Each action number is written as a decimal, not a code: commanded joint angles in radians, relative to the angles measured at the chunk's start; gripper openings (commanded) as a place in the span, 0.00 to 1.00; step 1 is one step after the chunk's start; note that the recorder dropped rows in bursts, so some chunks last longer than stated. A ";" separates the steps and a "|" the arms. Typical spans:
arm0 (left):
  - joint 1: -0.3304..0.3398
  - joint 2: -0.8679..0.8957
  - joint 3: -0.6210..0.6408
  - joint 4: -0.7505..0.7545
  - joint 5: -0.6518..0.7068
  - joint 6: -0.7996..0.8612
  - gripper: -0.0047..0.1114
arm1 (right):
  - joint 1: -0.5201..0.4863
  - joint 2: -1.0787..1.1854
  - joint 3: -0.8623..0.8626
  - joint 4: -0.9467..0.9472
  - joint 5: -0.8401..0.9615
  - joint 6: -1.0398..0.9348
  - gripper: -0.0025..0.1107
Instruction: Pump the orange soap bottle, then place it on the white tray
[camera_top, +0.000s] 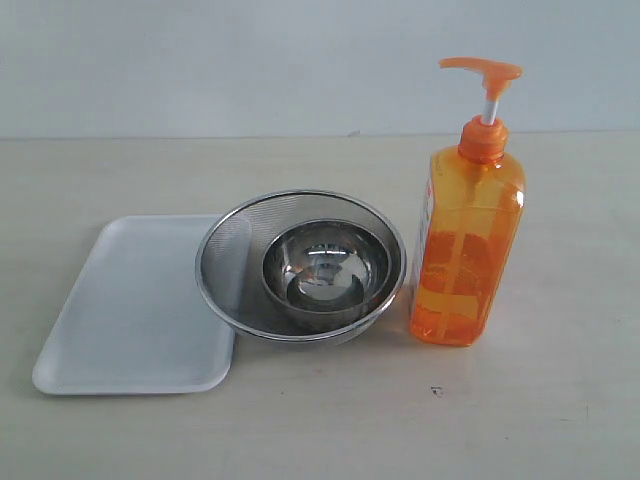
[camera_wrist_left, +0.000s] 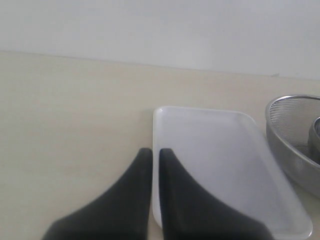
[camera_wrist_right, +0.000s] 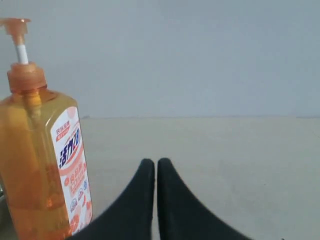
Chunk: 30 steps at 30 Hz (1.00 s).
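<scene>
1. Landmark – the round steel mesh strainer (camera_top: 228, 272) on the pale wooden table (camera_top: 540, 400). A smaller polished steel bowl (camera_top: 325, 265) sits inside it.
2. The tall translucent orange soap bottle (camera_top: 465, 250), with its white-and-red label, stands upright on the table just beside the strainer. I cannot tell whether the two touch. The orange pump head is up, the white stem shows, and the spout points over toward the strainer's side.
3. The flat white rectangular tray (camera_top: 120, 320) lies on the opposite side of the strainer from the bottle, with nothing on it. The strainer's rim overlaps the tray's nearest edge in the exterior view; I cannot say if it rests on it.
4. Left gripper (camera_wrist_left: 152, 150) – the black fingers are pressed almost together and grip nothing. The tips are well above the table and only line up with the tray edge farther from the strainer in the left wrist view.
5. Right gripper (camera_wrist_right: 151, 161) – the fingers are closed tip to tip, empty, near the bottle but clear of it.
</scene>
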 joint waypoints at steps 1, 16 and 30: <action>0.003 -0.001 0.003 -0.011 -0.002 -0.006 0.08 | -0.005 -0.004 0.000 0.000 -0.017 -0.009 0.02; 0.003 -0.001 0.003 -0.011 -0.002 -0.006 0.08 | -0.005 -0.004 0.000 -0.007 -0.233 0.035 0.02; 0.003 -0.001 0.003 -0.011 -0.002 -0.006 0.08 | -0.005 0.099 -0.080 -0.007 -0.115 0.000 0.02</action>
